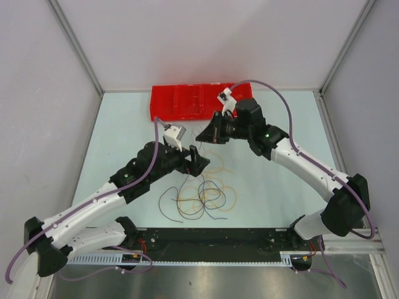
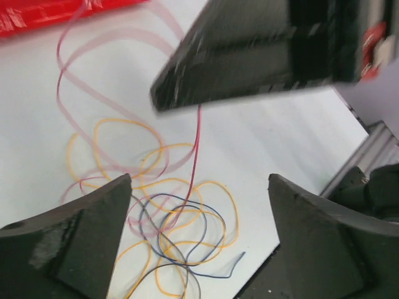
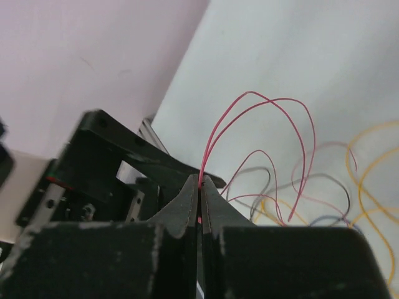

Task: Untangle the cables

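The cables (image 1: 206,196) lie in a loose tangle of orange, yellow, dark grey and navy loops on the table in front of the arm bases. My right gripper (image 1: 206,136) is shut on the end of a red cable (image 3: 274,103) and holds it lifted above the pile; the pinch shows in the right wrist view (image 3: 199,182). The red cable (image 2: 197,143) hangs down into the tangle. My left gripper (image 1: 201,161) is open and empty, hovering well above the pile, with orange loops (image 2: 215,187) and a navy cable (image 2: 187,233) visible far below between its fingers (image 2: 81,243).
A red tray (image 1: 187,101) stands at the back of the table, right behind the right gripper; it also shows in the left wrist view (image 2: 37,15). Grey walls close the table on three sides. A black rail (image 1: 206,240) runs along the near edge.
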You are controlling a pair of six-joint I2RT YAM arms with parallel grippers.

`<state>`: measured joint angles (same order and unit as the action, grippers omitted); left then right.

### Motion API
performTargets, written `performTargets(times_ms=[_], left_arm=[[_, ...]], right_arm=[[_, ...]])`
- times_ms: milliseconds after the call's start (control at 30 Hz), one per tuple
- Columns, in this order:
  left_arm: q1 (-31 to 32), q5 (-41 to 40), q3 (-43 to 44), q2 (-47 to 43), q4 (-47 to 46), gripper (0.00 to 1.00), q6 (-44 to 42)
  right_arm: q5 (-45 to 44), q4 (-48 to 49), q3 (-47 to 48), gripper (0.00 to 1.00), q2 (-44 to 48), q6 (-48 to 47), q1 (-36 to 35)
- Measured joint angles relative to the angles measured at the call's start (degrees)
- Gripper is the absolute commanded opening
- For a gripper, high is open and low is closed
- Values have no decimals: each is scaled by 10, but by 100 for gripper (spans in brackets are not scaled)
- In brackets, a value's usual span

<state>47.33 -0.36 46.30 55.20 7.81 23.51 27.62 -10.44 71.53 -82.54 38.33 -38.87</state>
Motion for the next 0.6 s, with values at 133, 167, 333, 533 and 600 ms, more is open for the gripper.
performTargets(times_ms=[133, 167, 333, 533, 600], left_arm=[[0, -45, 1, -49, 43, 100, 5], [0, -58, 3, -60, 58, 100, 5], [0, -121, 25, -94, 136, 100, 7], [0, -194, 33, -151, 239, 100, 11], [0, -217, 33, -174, 267, 100, 10]], right_arm=[[-13, -23, 98, 0, -23, -29, 5], [-16, -28, 123, 0, -31, -35, 7], [-35, -81, 320, 0, -110, -74, 20], [-47, -134, 567, 0, -218, -93, 44], [-44, -142, 653, 0, -257, -90, 57]])
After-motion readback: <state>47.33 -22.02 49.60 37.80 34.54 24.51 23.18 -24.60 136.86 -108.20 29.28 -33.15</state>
